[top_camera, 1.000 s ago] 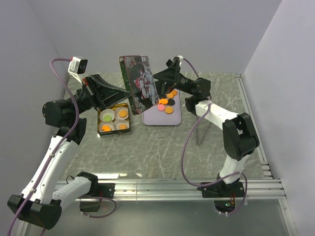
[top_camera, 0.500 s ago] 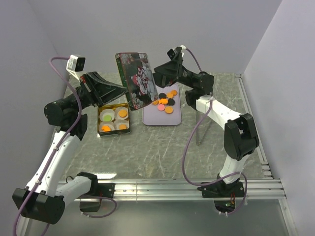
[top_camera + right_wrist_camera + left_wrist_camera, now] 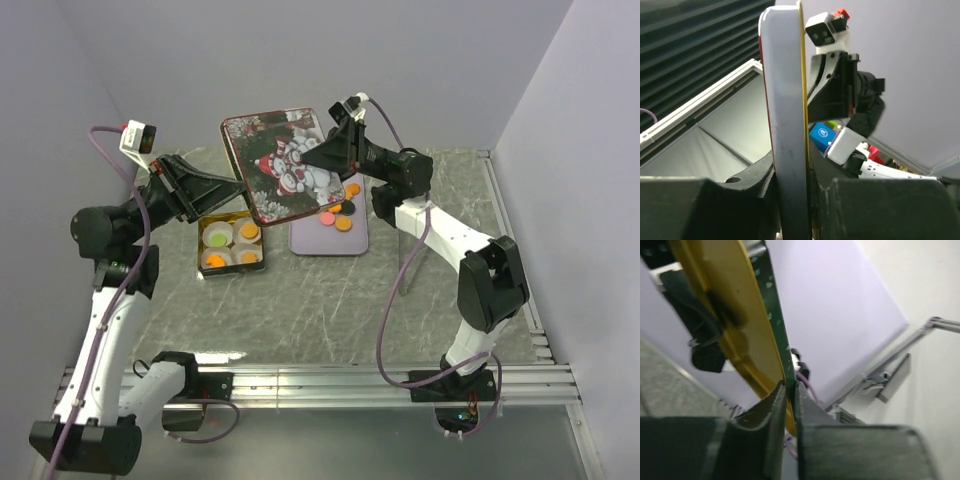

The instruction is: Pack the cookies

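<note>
Right now we have the lid [image 3: 283, 168] up in the air between both arms, tilted with its picture side toward the top camera. The left jaws are pinched shut on its left rim, with the gold inner face [image 3: 730, 315] just beside them. The right jaws are closed tight on the opposite edge [image 3: 787, 125].

We read this as a handover or a re-grip, and it goes well only if one side yields. With both arms clamped, any pull or twist fights the other arm and could bend the thin rim. One pair of jaws should let go fully before the other carries the lid off.

Packing looks unfinished. Loose cookies [image 3: 341, 216] lie on the purple mat [image 3: 325, 243] under the right arm, while others sit in the paper cups [image 3: 217, 238] inside the tin [image 3: 230, 216] on the surface.

What stands in our way is the lid itself — it hangs over the gap between tin and mat, near both. A drop or a low swing could scatter the loose pile or tip a cup, so we would keep it high and lower it only once clear of both. The right arm's cable [image 3: 385, 300] loops down nearby too.
</note>
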